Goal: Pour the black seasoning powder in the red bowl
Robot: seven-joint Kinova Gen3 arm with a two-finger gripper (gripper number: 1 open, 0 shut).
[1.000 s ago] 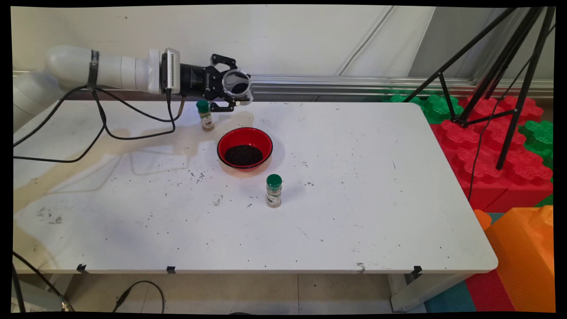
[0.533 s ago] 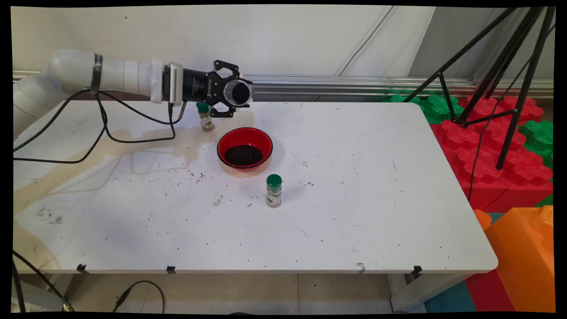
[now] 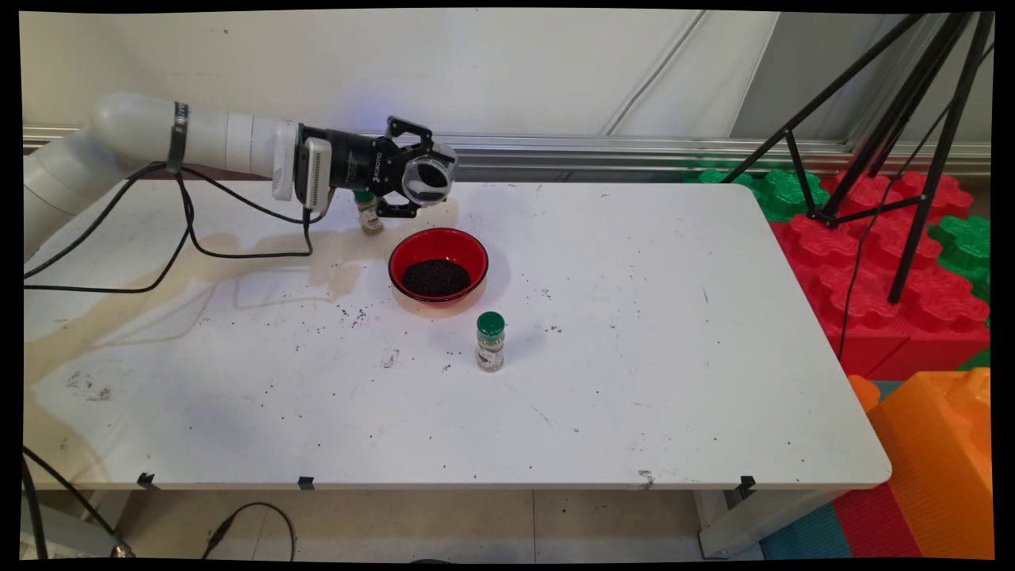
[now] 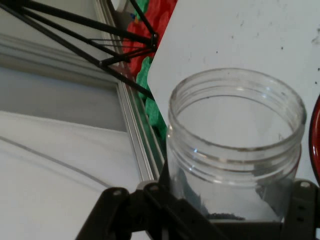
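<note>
Gripping a clear open jar (image 4: 235, 150) on its side in closed jaws, gripper (image 3: 420, 181) hovering near the table's (image 3: 634, 381) far edge. Hanging in the air behind the red bowl (image 3: 438, 270), green-capped spice bottle (image 3: 366, 212) standing behind.

A robot lab: tripod (image 3: 896, 143), foam blocks (image 3: 872, 270), stained table (image 3: 634, 381).

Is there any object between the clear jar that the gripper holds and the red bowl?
Nothing visible. The gripper holds the clear jar in the air behind the red bowl; the small green-capped bottle stands off to the side, left of that gap.
</note>
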